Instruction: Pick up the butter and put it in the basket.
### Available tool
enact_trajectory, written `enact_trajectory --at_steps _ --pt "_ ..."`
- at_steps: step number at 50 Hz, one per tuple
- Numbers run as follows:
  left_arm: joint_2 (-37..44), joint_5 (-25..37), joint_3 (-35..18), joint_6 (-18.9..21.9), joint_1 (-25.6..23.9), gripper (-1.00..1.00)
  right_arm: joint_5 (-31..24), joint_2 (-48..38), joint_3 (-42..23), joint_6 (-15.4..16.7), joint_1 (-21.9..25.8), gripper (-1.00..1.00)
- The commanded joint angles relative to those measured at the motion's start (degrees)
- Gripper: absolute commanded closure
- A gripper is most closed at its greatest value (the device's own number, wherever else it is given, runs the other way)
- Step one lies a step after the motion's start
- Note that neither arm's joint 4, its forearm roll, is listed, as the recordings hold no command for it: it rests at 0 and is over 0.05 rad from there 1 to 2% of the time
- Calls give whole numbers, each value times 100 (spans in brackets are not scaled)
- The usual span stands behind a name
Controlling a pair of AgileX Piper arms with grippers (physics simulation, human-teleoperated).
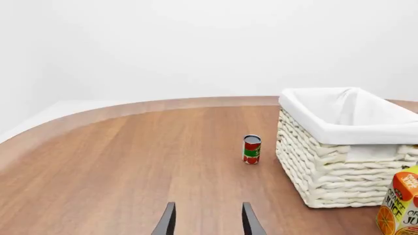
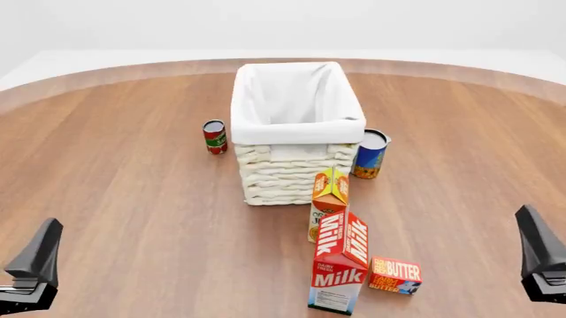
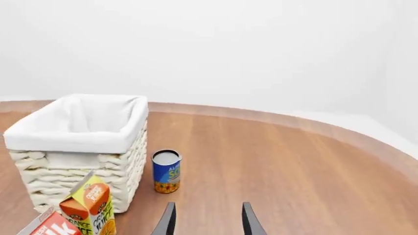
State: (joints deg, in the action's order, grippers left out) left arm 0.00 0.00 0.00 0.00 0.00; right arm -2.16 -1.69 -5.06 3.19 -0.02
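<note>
The butter (image 2: 396, 275), a small flat red-orange box with yellow lettering, lies on the table near the front, just right of the milk carton (image 2: 340, 268). It shows in neither wrist view. The cream wicker basket (image 2: 283, 172) with white lining stands at the table's middle, and also shows in the left wrist view (image 1: 339, 171) and the right wrist view (image 3: 72, 171). My left gripper (image 2: 36, 262) sits at the front left, open and empty (image 1: 207, 220). My right gripper (image 2: 539, 255) sits at the front right, open and empty (image 3: 207, 220), to the right of the butter.
An orange juice carton (image 2: 329, 199) stands between the basket and the milk carton. A red can (image 2: 215, 136) stands left of the basket and a blue can (image 2: 370, 154) stands right of it. The round table's edge curves behind the basket.
</note>
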Motion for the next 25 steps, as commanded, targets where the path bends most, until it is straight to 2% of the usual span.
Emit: enact_trajectory --at_steps 1,2,5,8,10,11,12,14,17,19,25 --pt "0 0 0 0 0 -100 -433 -496 -1020 555 -209 -100" --pt "0 0 0 0 0 -100 -403 -792 -1194 786 -299 -100" --pt "0 0 0 0 0 -100 -450 -1244 -1522 1110 -372 -100" --pt "0 0 0 0 0 -100 -1067 -812 -1906 888 531 -100" --pt "0 0 0 0 0 -100 -1390 -828 -2177 432 819 -100" --pt "0 0 0 0 0 -100 -1309 -1088 -2079 794 759 -100" --pt "0 0 0 0 0 -100 -1304 -1092 -2079 794 759 -100" --pt "0 0 0 0 0 -100 -1367 -1113 -2083 1185 881 -100" --pt "0 0 0 0 0 -100 -1413 -1323 -2202 1426 840 -100" --pt "0 0 0 0 0 -100 -1551 -1438 -2387 1675 975 -100" --pt "0 0 0 0 0 -100 -1784 -1898 -2893 1989 1197 -100"
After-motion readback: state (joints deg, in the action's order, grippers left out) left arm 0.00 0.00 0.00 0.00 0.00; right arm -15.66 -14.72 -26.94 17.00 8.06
